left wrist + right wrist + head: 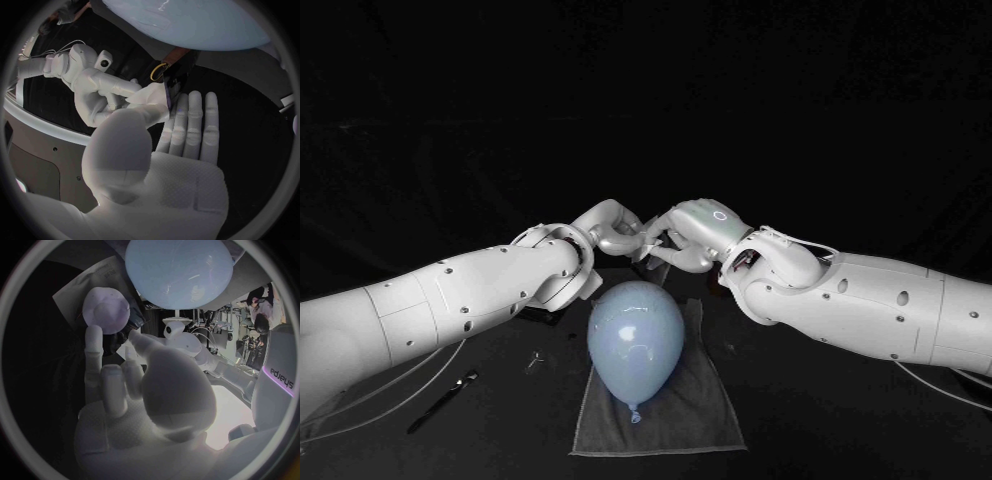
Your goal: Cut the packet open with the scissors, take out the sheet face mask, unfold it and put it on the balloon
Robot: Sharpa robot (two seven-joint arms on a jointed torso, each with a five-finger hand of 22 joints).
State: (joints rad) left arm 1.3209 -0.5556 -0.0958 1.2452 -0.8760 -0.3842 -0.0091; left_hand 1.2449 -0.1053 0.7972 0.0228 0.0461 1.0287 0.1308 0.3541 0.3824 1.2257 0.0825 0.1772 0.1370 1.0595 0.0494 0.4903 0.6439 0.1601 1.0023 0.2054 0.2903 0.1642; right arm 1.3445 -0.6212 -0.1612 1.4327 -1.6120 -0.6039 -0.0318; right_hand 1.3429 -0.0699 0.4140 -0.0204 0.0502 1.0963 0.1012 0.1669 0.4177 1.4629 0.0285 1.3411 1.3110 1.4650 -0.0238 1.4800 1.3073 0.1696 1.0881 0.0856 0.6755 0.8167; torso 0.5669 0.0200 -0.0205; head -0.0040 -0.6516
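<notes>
Above the far end of the balloon (636,340), the sheet face mask (646,252) is held up off the desk (848,420), folded small and white. It is pinched from both sides: by the thumb and a finger of the left hand (606,228), the remaining fingers (199,120) laid out straight, and by the fingertips of the right hand (682,232) (grip best seen from the left wrist). The two hands are almost touching. The pale blue balloon is laid lengthwise on a grey towel (682,410), knot toward the robot. A dark slim item (444,395) is seen on the desk left of the towel, too dim to identify.
</notes>
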